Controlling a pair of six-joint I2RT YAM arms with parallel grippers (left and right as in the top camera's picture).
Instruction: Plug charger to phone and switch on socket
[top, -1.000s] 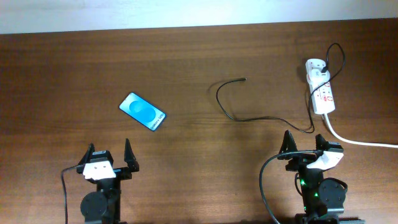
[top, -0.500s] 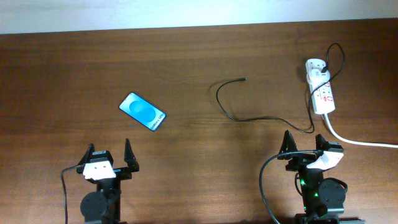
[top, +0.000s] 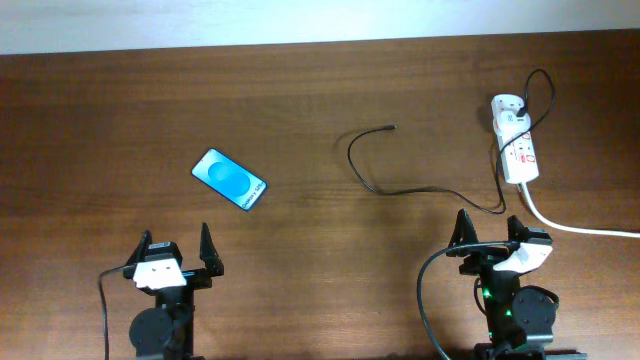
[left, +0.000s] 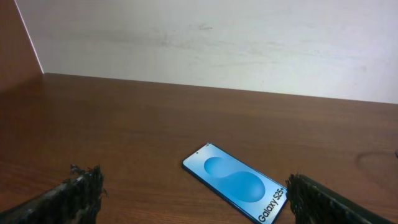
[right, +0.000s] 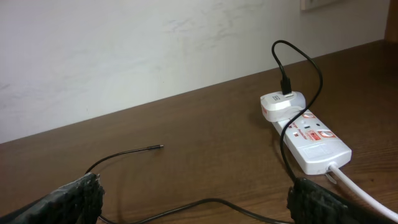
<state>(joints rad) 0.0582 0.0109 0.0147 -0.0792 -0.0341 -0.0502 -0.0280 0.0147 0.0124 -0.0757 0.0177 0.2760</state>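
Wooden table (top: 300, 80): left gripper (top: 176, 242) spread wide and empty, phone (top: 229, 179) ahead of it. Right gripper (top: 490, 226) likewise agape, with charger (top: 400, 190) and socket (top: 517, 150) ahead. The thick white cord (top: 590, 231) runs off-frame.

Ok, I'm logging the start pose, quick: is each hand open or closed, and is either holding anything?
Left hand: open, holding nothing.
Right hand: open, holding nothing.
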